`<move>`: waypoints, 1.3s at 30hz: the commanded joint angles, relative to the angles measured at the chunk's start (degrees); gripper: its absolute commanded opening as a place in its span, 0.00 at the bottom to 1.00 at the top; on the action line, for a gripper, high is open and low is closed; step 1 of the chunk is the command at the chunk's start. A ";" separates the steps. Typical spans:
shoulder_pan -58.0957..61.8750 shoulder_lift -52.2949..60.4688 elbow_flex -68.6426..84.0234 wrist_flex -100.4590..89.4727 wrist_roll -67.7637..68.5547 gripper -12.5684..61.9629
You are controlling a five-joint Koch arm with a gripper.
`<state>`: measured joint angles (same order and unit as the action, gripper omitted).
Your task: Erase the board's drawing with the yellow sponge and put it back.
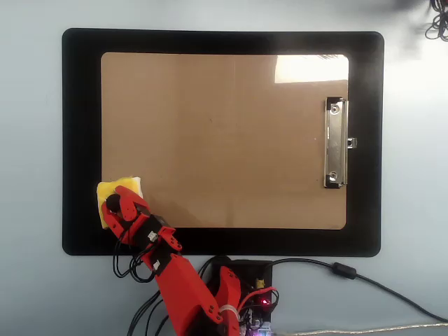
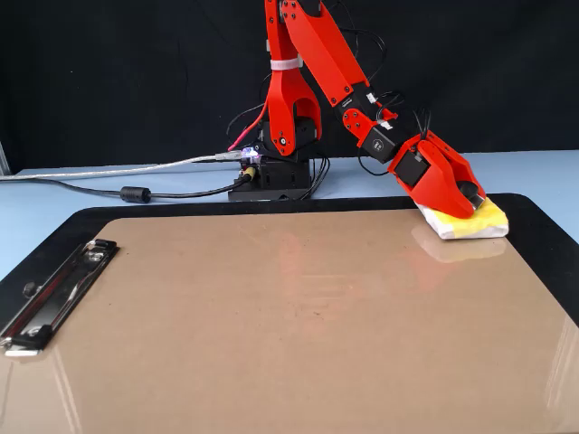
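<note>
The brown board [image 1: 224, 140] lies on a black mat, with its silver clip [image 1: 335, 143] on the right short edge in the overhead view. No drawing shows on the board [image 2: 271, 316] in either view. The yellow sponge [image 1: 126, 185] sits at the board's lower left corner, partly over the mat. In the fixed view the sponge [image 2: 484, 220] is at the far right corner. My red gripper [image 1: 112, 206] is down on top of the sponge, its jaws closed around the black knob. The gripper [image 2: 466, 203] covers most of the sponge.
The black mat [image 1: 80, 140] frames the board on a pale blue table. The arm's base [image 1: 245, 287] stands just below the mat, with cables [image 1: 364, 280] running off to the right. Glare falls on the board's upper right corner [image 1: 311, 68].
</note>
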<state>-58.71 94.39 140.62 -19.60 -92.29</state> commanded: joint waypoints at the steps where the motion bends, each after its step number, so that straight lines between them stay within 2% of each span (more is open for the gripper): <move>1: -1.05 1.58 -2.37 -5.36 -1.85 0.53; 2: -1.23 1.76 -2.37 -5.36 -1.76 0.60; 3: -1.23 2.81 -2.37 -5.01 -1.76 0.63; 8: -1.23 12.74 -1.67 -3.60 -2.20 0.62; 11: -1.14 21.18 -2.11 4.04 -2.55 0.62; 15: -0.70 33.93 -8.53 29.79 -6.33 0.62; 18: 0.88 38.58 -20.48 61.00 -8.26 0.62; 21: 10.46 38.32 -32.70 91.76 -5.45 0.62; 24: 21.97 38.41 -34.63 105.91 2.72 0.62; 30: 47.46 38.67 -21.62 109.42 16.00 0.62; 39: 60.56 40.43 -2.46 107.58 17.40 0.62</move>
<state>-0.18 131.84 137.64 86.66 -74.62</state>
